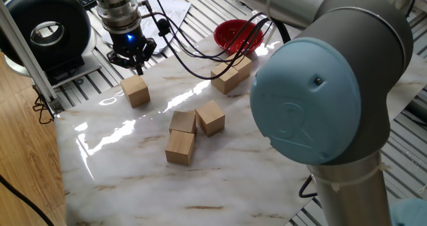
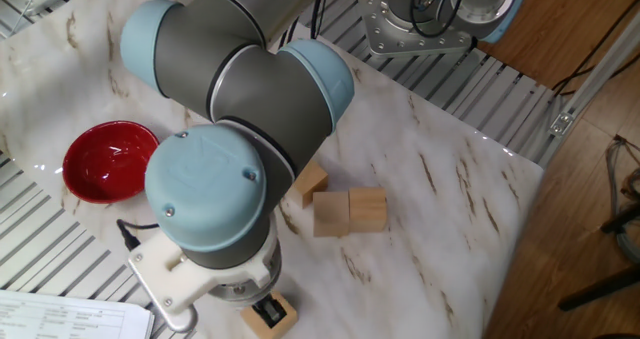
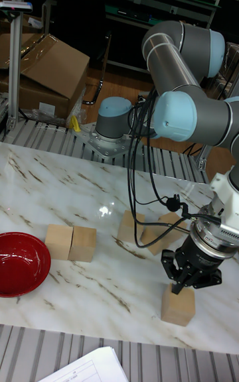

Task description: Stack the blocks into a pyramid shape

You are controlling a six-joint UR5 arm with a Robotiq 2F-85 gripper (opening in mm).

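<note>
Several tan wooden blocks lie on the marble table (image 1: 127,179). One lone block (image 1: 135,91) (image 3: 178,306) (image 2: 265,317) sits near the table's edge. My gripper (image 1: 139,67) (image 3: 180,284) hangs just above it, fingers half open and holding nothing. Three blocks cluster mid-table: one (image 1: 183,121), one (image 1: 211,117) and one (image 1: 180,147). Two more blocks (image 1: 230,76) (image 3: 70,243) stand side by side next to the red bowl (image 1: 235,34) (image 2: 108,161) (image 3: 20,262). None is stacked on another.
The arm's big blue-grey joints (image 1: 320,93) (image 2: 215,194) hide part of the table in both fixed views. Black cables (image 1: 193,59) hang over the back blocks. A black ring-shaped device (image 1: 47,29) and papers (image 2: 60,314) lie off the marble.
</note>
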